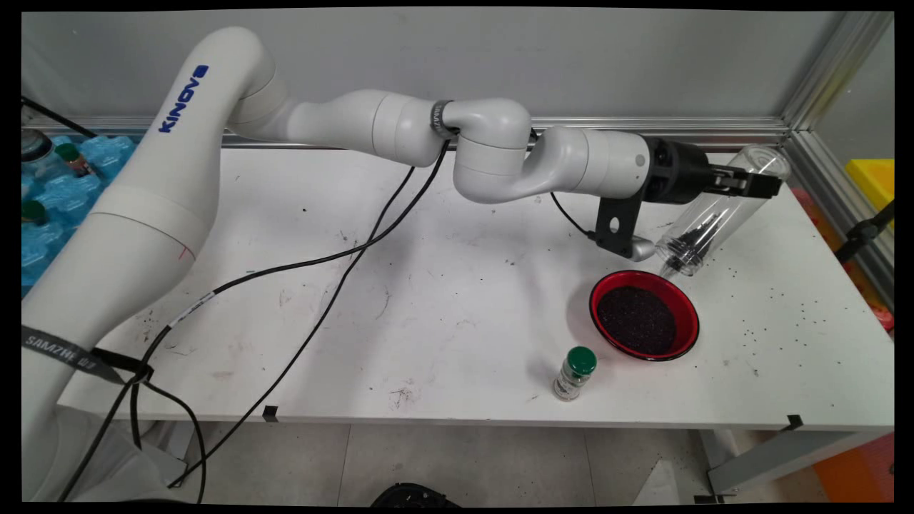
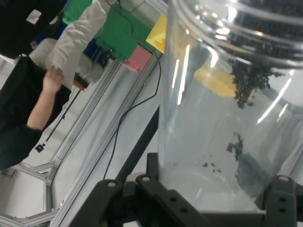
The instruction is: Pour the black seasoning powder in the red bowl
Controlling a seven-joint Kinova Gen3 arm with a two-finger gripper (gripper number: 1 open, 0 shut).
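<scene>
The gripper (image 1: 742,182) clamps the clear bottle (image 1: 721,210) tilted mouth-down, so dark grains fall toward the red bowl (image 1: 689,303) at seven o'clock.

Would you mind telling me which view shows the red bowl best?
The main view: the red bowl sits whole on the table, filled with dark grains, below the mouth of the tilted clear jar that the gripper holds. The hand view shows only the jar close up; the bowl is not in it.

The table (image 1: 428,321) is seen from above; the clear jar (image 1: 721,210) (image 2: 213,118), perhaps shared, is seen close up.
</scene>
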